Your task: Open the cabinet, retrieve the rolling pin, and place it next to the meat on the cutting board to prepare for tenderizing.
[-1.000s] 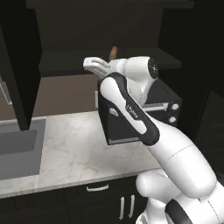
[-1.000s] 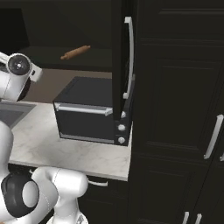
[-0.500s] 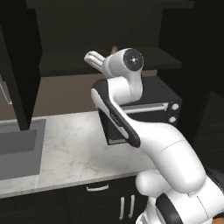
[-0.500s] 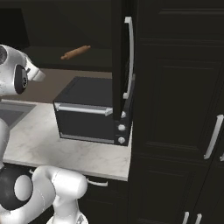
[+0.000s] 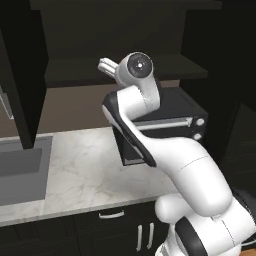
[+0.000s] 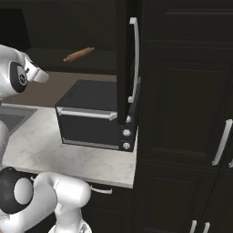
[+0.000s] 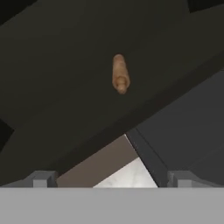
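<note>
My pincer (image 7: 112, 178) stands wide open and holds nothing, raised before the open cabinet (image 6: 129, 68). The rolling pin (image 6: 78, 54) lies on the cabinet's shelf, above the black oven (image 6: 93, 116) on the worktop (image 5: 85, 170), well apart from my fingertips (image 7: 41, 178).

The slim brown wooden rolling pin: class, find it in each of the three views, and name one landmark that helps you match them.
Left base view: I cannot find it; the arm stands before the shelf.
Right base view: slim brown wooden rolling pin lies on the cabinet shelf, upper left.
Hand view: seen end-on, upper centre, on the same shelf.
Shared landmark: the black boxy appliance below the shelf.
</note>
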